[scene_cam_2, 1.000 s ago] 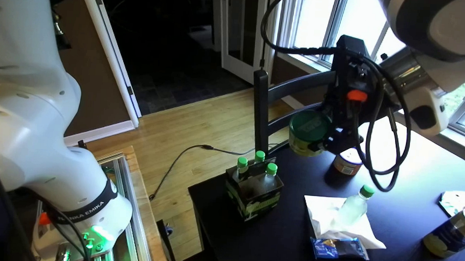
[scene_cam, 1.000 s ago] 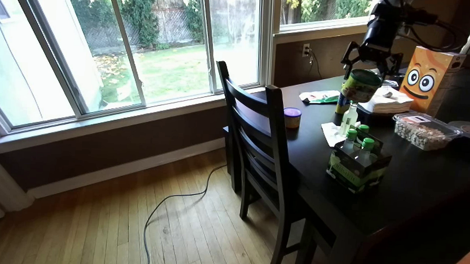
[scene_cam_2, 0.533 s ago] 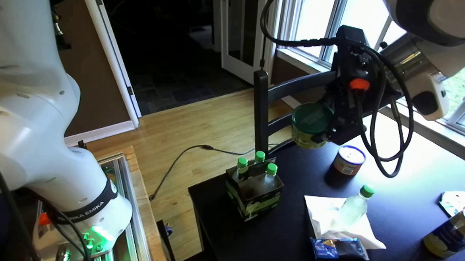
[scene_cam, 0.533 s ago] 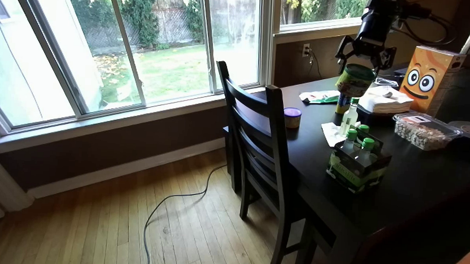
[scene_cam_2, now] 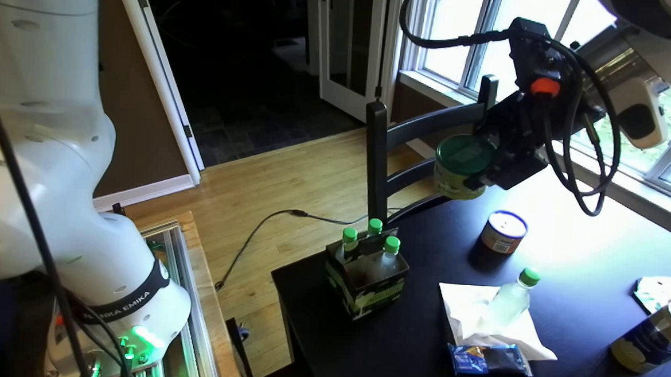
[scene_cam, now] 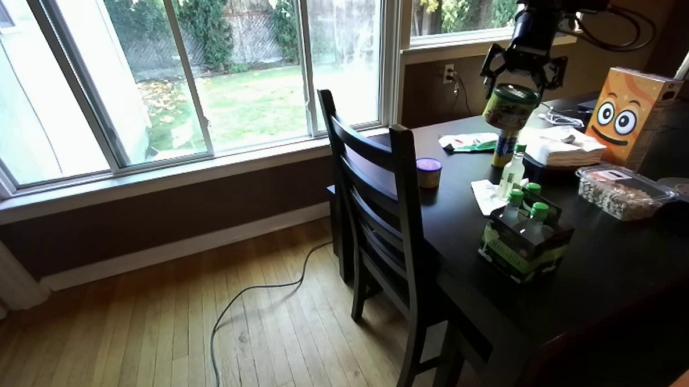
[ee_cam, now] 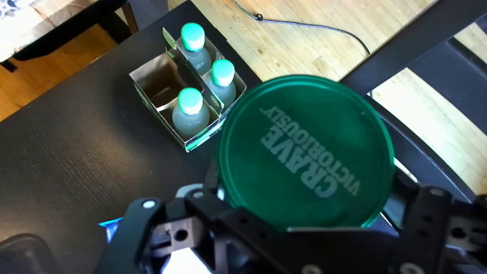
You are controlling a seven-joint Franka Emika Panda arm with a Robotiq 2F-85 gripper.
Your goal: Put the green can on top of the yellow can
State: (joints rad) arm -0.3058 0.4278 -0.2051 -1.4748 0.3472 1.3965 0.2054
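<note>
My gripper [scene_cam: 514, 95] is shut on the green can [scene_cam: 511, 110], which has a dark green lid and yellow-green sides. It holds the can in the air above the table, slightly tilted. The green can also shows in an exterior view [scene_cam_2: 464, 166], and its lid fills the middle of the wrist view [ee_cam: 304, 152] between the fingers. A short orange-yellow can with a purple-rimmed lid [scene_cam: 428, 173] stands upright on the table, apart from the held can. It also shows in an exterior view [scene_cam_2: 504, 232]. It is not visible in the wrist view.
A bottle carrier [scene_cam_2: 365, 282] with green-capped bottles stands near the table edge. A single bottle [scene_cam_2: 510, 301] is on a white napkin, with a blue wrapper [scene_cam_2: 490, 359] beside it. A blue-and-yellow tall can [scene_cam_2: 658, 337], a chair [scene_cam: 373, 195] and an orange box [scene_cam: 633, 116] are around.
My gripper has moved up with the green can in it. It has shifted left in an exterior view and a little right in an exterior view. The purple-rimmed can has not moved.
</note>
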